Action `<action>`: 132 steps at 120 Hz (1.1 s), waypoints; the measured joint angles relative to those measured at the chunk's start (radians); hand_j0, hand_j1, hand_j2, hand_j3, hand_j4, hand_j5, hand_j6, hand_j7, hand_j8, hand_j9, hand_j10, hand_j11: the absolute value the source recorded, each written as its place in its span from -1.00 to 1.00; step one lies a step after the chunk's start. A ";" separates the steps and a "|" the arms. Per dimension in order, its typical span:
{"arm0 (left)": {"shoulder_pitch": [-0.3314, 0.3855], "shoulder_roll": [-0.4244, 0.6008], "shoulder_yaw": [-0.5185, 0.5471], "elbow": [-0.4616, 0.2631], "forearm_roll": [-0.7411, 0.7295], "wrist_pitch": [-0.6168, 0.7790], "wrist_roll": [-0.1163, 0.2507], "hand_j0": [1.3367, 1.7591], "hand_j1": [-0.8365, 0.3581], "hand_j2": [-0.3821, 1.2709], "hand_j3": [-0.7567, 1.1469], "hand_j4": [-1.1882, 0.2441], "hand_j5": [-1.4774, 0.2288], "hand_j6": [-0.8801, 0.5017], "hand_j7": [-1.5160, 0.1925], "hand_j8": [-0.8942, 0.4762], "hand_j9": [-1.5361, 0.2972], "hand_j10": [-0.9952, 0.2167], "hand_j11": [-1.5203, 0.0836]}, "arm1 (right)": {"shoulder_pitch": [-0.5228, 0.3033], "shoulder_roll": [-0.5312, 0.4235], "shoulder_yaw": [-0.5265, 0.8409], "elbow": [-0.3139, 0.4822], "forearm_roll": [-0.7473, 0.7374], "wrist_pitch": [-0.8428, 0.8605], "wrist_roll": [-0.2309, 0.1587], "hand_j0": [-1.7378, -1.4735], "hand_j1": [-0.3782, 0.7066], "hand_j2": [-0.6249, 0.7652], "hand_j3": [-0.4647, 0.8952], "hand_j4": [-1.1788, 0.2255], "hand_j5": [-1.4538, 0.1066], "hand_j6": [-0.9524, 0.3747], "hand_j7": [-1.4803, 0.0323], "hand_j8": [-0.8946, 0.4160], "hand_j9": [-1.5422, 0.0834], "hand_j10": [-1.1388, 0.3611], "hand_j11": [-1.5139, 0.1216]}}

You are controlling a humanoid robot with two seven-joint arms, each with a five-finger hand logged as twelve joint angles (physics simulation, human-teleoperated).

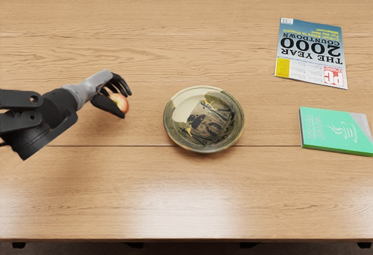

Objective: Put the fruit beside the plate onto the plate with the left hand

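Wood table point(186, 196) w/ plate point(172, 128) at center, magazine point(311, 52) & green book point(335, 130) at right.

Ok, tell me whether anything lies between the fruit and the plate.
Nothing visible does. The left hand is curled around the fruit, and only bare table separates it from the plate. The magazine and green book lie beyond the plate, out of the path.
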 joint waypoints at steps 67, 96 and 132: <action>-0.106 -0.157 0.015 0.006 -0.001 0.006 0.003 0.52 -0.16 -0.02 -0.20 -0.26 -0.35 -0.47 -0.30 -0.24 -0.29 -0.17 -0.21 | 0.000 0.000 0.000 0.000 0.000 0.000 0.000 -0.40 -0.90 -0.11 -0.32 0.65 0.83 0.41 0.92 0.33 0.86 0.49 0.82; -0.136 -0.229 0.038 0.009 -0.003 0.006 0.003 0.51 -0.21 0.03 -0.20 -0.25 -0.36 -0.44 -0.31 -0.22 -0.30 -0.14 -0.22 | 0.000 0.000 0.000 0.000 0.000 0.000 0.000 -0.40 -0.90 -0.11 -0.32 0.65 0.83 0.41 0.92 0.33 0.86 0.49 0.82; -0.171 -0.322 0.062 0.021 -0.015 0.008 0.003 0.51 -0.20 0.02 -0.20 -0.25 -0.36 -0.44 -0.32 -0.22 -0.30 -0.14 -0.22 | 0.000 0.000 0.000 0.000 0.000 0.000 0.000 -0.40 -0.90 -0.11 -0.32 0.65 0.83 0.41 0.92 0.33 0.86 0.49 0.82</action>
